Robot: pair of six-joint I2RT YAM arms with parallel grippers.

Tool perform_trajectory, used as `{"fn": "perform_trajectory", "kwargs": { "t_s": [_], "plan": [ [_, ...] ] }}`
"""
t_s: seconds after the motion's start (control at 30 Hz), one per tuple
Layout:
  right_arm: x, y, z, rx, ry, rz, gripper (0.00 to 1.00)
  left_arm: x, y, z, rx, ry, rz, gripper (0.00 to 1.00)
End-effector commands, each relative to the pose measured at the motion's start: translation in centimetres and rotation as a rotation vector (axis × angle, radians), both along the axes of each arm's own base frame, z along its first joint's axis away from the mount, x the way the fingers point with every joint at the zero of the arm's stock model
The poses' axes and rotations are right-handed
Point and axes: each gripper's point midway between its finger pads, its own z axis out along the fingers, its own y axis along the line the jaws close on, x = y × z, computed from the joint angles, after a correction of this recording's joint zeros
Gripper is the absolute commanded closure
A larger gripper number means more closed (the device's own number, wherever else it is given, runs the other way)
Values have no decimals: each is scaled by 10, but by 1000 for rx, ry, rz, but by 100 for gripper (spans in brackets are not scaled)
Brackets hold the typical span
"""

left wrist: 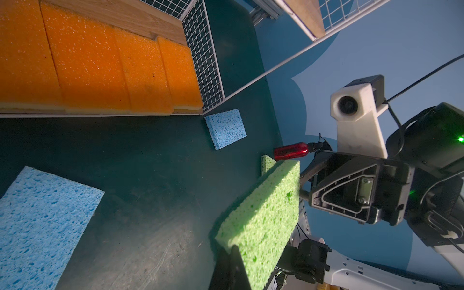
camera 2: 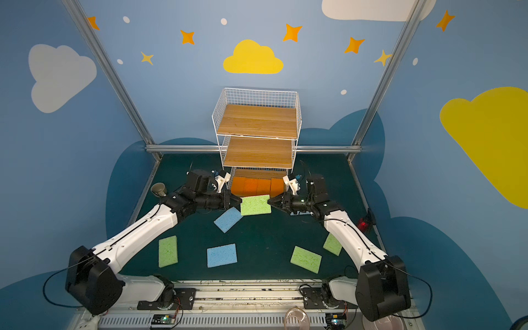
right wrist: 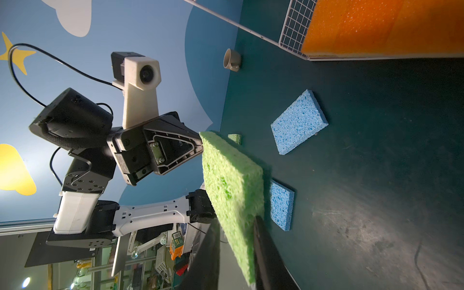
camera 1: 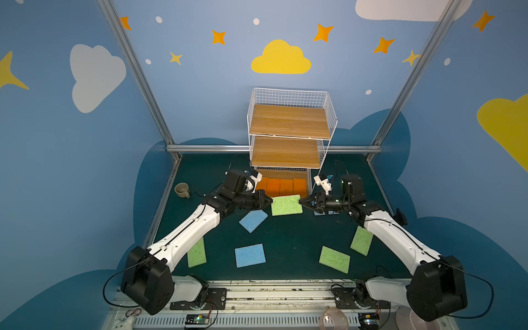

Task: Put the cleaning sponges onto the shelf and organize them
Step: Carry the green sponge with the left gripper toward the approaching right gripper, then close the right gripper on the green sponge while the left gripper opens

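Observation:
A light green sponge (camera 1: 286, 205) hangs flat above the table, just in front of the shelf (camera 1: 285, 151). My left gripper (camera 1: 270, 201) is shut on its left edge; one finger (left wrist: 233, 253) shows against it. My right gripper (camera 1: 300, 201) has its jaws round the right edge: one finger (right wrist: 261, 226) touches the sponge and a gap shows at the other. Several orange sponges (camera 1: 281, 185) lie side by side on the bottom board. Two blue sponges (camera 1: 253, 220) (camera 1: 250, 255) and three green sponges (camera 1: 196, 253) (camera 1: 334, 259) (camera 1: 361, 240) lie on the table. A third blue sponge (left wrist: 225, 128) lies under my right gripper.
A beige cup (camera 1: 182, 190) lies at the table's left edge. A red bottle (camera 2: 364, 224) lies at the right edge. The two upper boards of the shelf are bare. Metal frame posts (camera 1: 171, 148) stand at the back corners.

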Motion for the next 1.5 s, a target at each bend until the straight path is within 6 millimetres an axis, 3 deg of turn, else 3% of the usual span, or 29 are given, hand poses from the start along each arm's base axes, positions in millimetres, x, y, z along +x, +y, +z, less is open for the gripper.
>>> {"fn": "perform_trajectory", "kwargs": {
  "t_s": [0.0,0.43,0.97,1.1,1.3,1.37,1.43,1.47],
  "plan": [
    [-1,5,8,10,-26,34,76,1,-5,13,-24,-24,-30,97],
    [4,-1,-7,-90,-25,-2,71,4,1,17,-22,-31,-20,97],
    [9,6,1,-53,-36,8,73,7,-6,14,-54,-8,-36,97],
    [8,7,-1,-53,-32,10,78,8,-7,15,-58,-9,-37,97],
    [7,8,-1,-35,-17,-2,100,9,-7,14,-55,-8,-35,97],
    [7,7,0,-33,0,-22,100,10,-6,14,-53,-13,-32,96],
    [7,5,1,-26,8,-44,100,9,-5,16,-51,-18,-28,88],
    [6,4,1,-22,11,-59,100,9,-5,16,-49,-20,-27,78]
  ]
}}
